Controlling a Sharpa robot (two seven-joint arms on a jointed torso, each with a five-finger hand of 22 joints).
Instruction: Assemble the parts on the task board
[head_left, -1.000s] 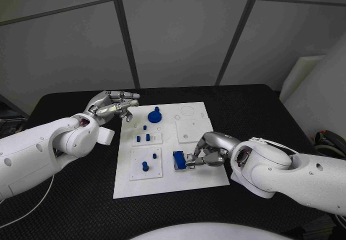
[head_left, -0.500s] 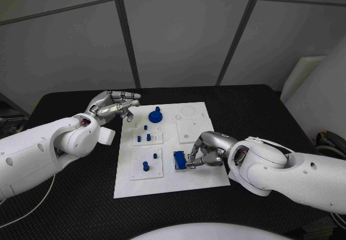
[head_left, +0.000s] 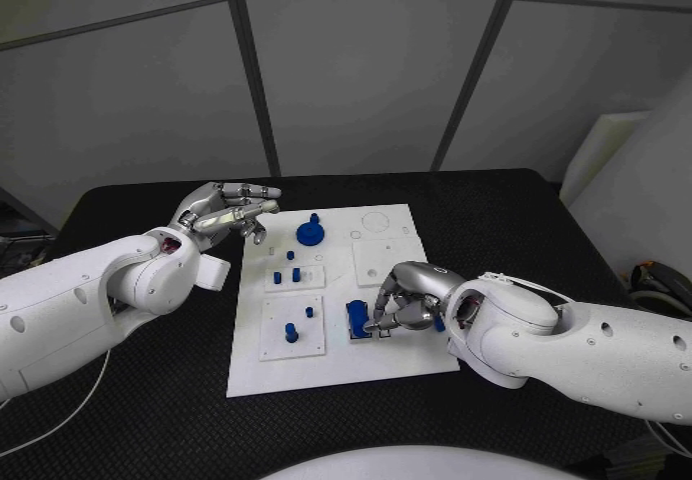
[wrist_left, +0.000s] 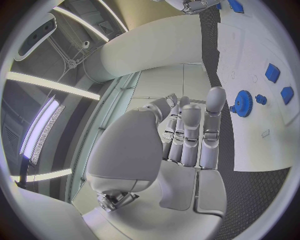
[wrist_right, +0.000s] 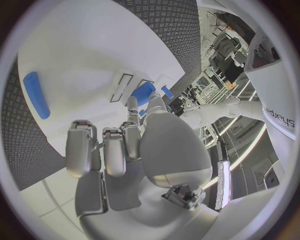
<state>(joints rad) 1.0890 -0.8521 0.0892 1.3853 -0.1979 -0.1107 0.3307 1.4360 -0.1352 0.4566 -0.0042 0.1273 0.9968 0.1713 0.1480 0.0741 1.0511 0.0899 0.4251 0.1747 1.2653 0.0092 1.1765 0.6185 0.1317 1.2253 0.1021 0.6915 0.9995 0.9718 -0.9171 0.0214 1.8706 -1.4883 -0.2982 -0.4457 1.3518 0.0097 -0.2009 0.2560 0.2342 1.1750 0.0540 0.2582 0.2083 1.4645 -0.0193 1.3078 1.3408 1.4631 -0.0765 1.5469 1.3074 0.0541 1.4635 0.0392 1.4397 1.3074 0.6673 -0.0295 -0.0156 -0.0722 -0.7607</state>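
Right hand (head_left: 401, 300) crept left nudging blue part (head_left: 356, 318), left hand (head_left: 224, 212) loosely curled empty, black table (head_left: 144, 400), grey wall panels (head_left: 346, 80)

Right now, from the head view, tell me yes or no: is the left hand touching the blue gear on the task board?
No: the left hand hangs beyond the task board's far left corner, apart from the blue gear.

White task board (head_left: 335, 368) on a black, finely textured table (head_left: 144, 400); deep blue parts (head_left: 356, 318), a blue gear (head_left: 309, 234) at 12 o'clock; silver hands (head_left: 227, 213), white arms (head_left: 87, 300).
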